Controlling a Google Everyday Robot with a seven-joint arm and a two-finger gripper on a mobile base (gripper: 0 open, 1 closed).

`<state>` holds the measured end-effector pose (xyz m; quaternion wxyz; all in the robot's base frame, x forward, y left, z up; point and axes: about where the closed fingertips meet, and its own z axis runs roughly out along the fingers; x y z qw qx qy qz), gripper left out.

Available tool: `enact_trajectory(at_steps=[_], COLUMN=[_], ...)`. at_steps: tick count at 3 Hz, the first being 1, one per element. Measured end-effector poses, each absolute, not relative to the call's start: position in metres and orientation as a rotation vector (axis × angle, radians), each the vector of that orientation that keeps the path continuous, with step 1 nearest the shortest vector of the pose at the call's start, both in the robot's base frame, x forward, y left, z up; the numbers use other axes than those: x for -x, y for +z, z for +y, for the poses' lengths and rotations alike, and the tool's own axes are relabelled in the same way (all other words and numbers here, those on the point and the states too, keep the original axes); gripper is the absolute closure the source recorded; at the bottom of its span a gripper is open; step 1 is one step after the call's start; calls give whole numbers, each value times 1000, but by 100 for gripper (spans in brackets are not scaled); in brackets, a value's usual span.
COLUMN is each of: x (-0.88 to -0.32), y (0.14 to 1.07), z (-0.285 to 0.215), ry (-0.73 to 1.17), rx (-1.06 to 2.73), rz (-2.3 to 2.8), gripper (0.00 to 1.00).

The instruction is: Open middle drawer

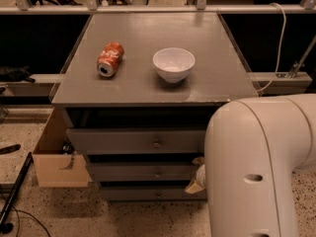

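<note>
The middle drawer (133, 172) is the second of three stacked grey fronts under the grey tabletop (148, 83), with a small round metal knob (158, 174) at its centre. It stands about flush with the fronts above and below. My white arm (256, 172) fills the lower right and covers the right ends of the drawers. My gripper (196, 179) shows only as a white and tan piece at the arm's left edge, level with the middle drawer, to the right of its knob and apart from it.
A red soda can (109, 59) lies on its side and a white bowl (173, 64) stands on the tabletop. An open cardboard box (54, 157) sits on the floor left of the cabinet. A black cable (15, 196) lies at lower left.
</note>
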<state>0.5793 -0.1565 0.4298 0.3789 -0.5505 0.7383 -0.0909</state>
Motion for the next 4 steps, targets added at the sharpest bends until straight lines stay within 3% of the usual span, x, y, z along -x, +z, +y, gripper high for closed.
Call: enact_trajectory(at_steps=[4], x=[-609], y=[403], z=[-157], ry=[-244], rx=[1495], rz=[1852], gripper=[0])
